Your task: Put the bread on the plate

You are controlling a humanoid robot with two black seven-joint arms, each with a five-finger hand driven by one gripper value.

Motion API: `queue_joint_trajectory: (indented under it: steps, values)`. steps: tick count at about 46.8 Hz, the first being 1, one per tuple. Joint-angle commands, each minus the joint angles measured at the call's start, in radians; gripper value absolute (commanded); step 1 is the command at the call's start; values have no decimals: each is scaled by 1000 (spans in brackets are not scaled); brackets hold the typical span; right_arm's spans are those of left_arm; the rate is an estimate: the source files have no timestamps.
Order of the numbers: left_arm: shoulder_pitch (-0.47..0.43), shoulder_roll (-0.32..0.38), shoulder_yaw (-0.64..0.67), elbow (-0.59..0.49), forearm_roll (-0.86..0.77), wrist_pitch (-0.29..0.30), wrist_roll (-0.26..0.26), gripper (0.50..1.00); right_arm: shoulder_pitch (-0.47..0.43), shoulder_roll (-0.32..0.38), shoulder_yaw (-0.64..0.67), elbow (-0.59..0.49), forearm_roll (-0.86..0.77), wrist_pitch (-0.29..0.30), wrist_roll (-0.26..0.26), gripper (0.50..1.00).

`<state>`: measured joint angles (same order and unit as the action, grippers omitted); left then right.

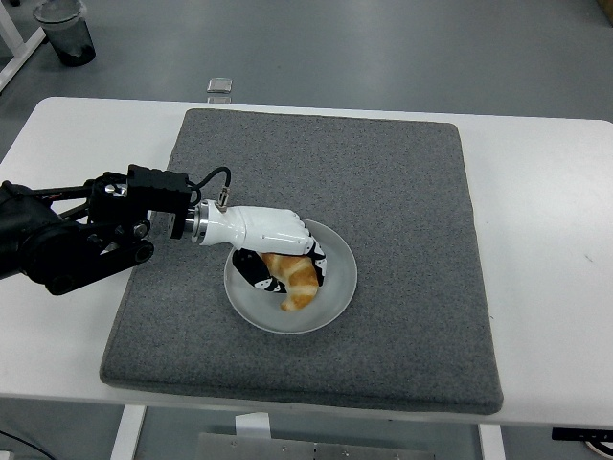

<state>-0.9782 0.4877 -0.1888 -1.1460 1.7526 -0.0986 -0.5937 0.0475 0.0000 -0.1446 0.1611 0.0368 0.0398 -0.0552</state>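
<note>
Reaching in from the left edge of the head view, the left robot hand, white-shelled with black fingers, sits over the left part of the plate, just left of the frame's centre. Its fingers curl down around the bread, grasping its upper end from both sides. The black arm behind it lies across the white counter at the left.

The bread is a golden-brown croissant, curved, darker on its upper ridges and paler toward the tapered tip. It lies inside the plate, its lower tip pointing down and left toward the middle of the dish and appearing to touch the surface there; its upper part is tucked beneath the palm, between the dark fingers, so that end is partly hidden.

The plate is round, pale and translucent, resting on the large grey mat that covers the centre of the counter. A small clear object lies on the floor beyond the counter's far edge, and a dark bin stands at the upper left.
</note>
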Motion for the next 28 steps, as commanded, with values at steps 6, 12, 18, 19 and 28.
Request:
queue_joint_trajectory:
  steps: [6, 12, 18, 19, 28]
  values:
    - [-1, -6, -1, 0, -13, 2, 0, 816, 0, 0, -1, 0, 0, 0, 0, 932]
    - [-1, -6, -3, 2, -18, 2, 0, 975, 0, 0, -1, 0, 0, 0, 0, 932]
    - [-2, -8, -4, 2, -21, 2, 0, 988, 0, 0, 0, 0, 0, 0, 0, 932]
    - [-2, -6, -4, 2, -22, 2, 0, 988, 0, 0, 0, 0, 0, 0, 0, 932]
    - [-5, -6, -9, 0, -48, -1, -1, 990, 0, 0, 0, 0, 0, 0, 0, 930]
